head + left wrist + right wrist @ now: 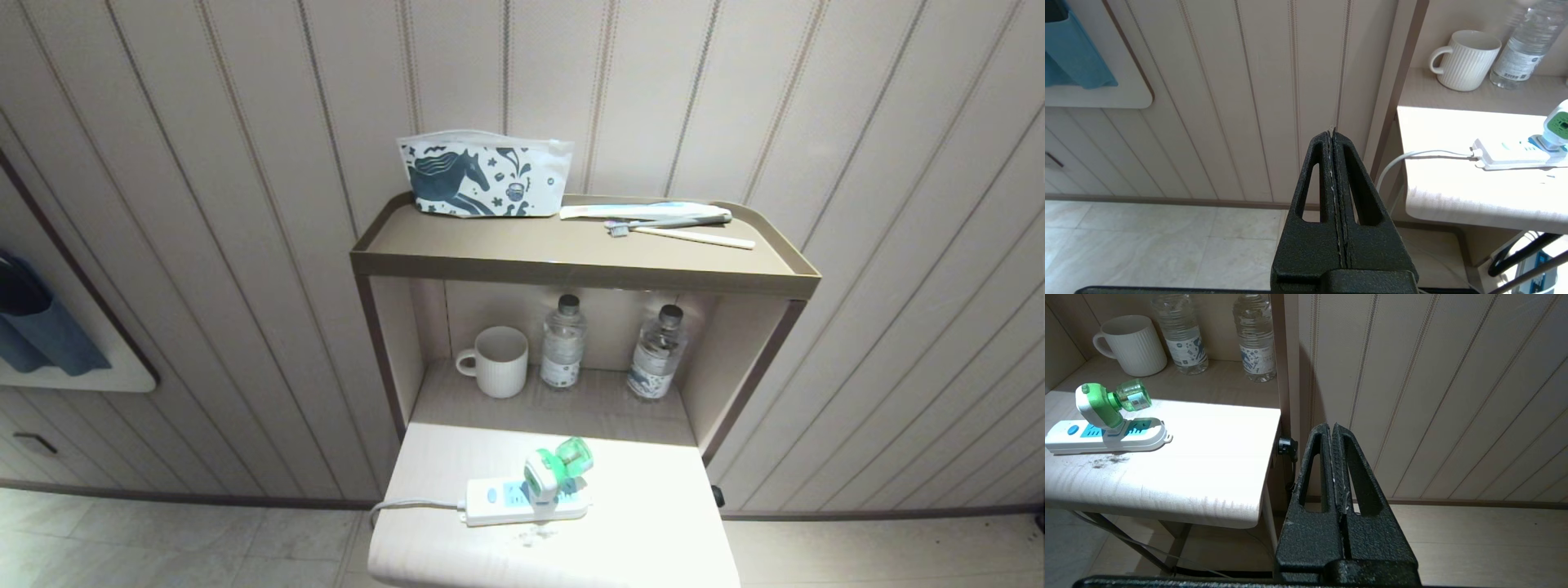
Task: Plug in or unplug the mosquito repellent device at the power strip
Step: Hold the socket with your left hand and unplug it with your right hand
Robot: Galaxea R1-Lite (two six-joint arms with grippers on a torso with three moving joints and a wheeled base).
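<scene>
Bedroom nook: toiletry pouch (485,179), toothbrush (665,223)

The mosquito repellent device (1557,126) is running off the left wrist view's edge — its plug is hiding inside the power strip (526,500)

Green-white repellent device (555,471) in power strip (498,498)

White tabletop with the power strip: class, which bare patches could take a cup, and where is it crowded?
Free: right of the power strip to the tabletop edge, and the strip behind it toward the shelf. Crowded: the shelf niche, with mug and two bottles.
</scene>
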